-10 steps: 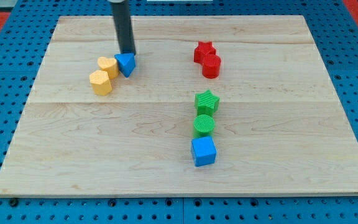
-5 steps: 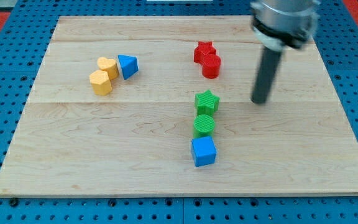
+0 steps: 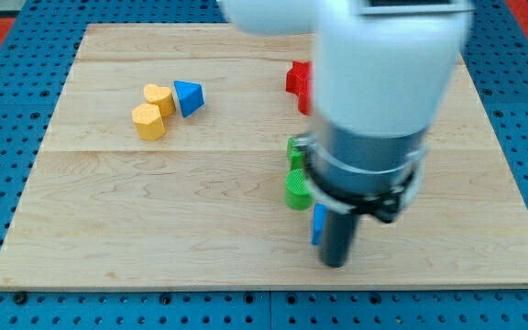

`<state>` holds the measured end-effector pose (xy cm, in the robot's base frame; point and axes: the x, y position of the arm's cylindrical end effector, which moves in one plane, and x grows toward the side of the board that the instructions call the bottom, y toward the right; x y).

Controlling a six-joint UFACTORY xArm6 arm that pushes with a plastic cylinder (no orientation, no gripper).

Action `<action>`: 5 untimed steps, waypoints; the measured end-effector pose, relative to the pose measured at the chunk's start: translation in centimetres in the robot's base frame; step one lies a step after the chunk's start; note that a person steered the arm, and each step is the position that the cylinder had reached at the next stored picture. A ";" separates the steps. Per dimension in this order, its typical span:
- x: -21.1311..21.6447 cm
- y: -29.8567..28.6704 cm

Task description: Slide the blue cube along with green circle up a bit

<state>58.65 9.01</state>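
The blue cube (image 3: 318,224) lies low on the board, right of centre; only its left edge shows behind the rod. The green circle (image 3: 296,188) sits just above it, half hidden by the arm. A sliver of the green star (image 3: 295,147) shows above the circle. My tip (image 3: 335,264) rests on the board at the cube's lower right, right beside it. The arm's large white and grey body covers the right middle of the board.
A blue triangle (image 3: 188,95) and two yellow blocks (image 3: 159,96) (image 3: 148,121) sit at the upper left. A red block (image 3: 297,78) peeks out left of the arm near the top. The wooden board (image 3: 154,211) lies on a blue pegboard.
The rod swept from the blue triangle at upper left across to the right of the green star, then down to the blue cube's lower right. The blue cube has moved to the right; the other blocks have not visibly moved.
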 end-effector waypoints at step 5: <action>-7.0 -4.3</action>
